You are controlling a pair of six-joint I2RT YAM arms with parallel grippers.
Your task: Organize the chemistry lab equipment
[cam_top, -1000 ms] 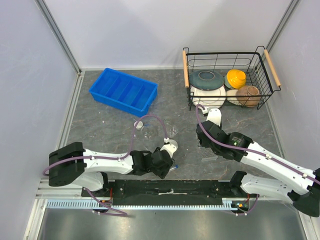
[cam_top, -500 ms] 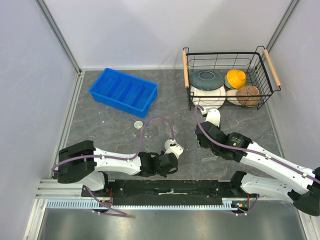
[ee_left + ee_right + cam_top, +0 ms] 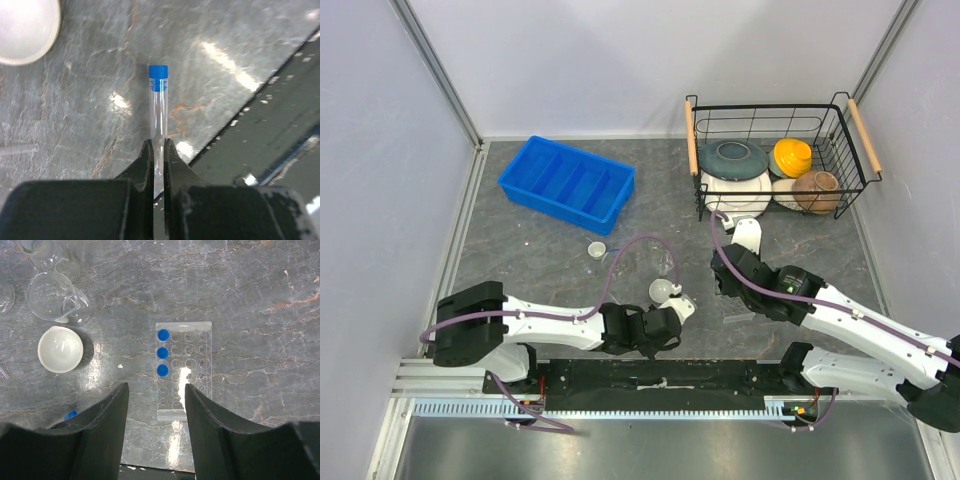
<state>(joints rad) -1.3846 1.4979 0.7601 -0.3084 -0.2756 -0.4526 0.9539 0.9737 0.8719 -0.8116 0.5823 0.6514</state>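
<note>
Grey marbled table (image 3: 510, 260), as I read it from my station.
- Far left: blue divided tray (image 3: 567, 183).
- Far right: wire basket (image 3: 775, 160), loaded with crockery (image 3: 734, 160).
- Centre: tiny white cup (image 3: 597, 249); white round dish (image 3: 60, 349), with clear beakers (image 3: 57, 299) just beside it.
- Right of those: clear tube rack (image 3: 183, 371), three blue-capped tubes (image 3: 162, 351) in its left column.
- Front edge: I count one blue-capped tube (image 3: 159, 100), held in my left gripper.
</note>
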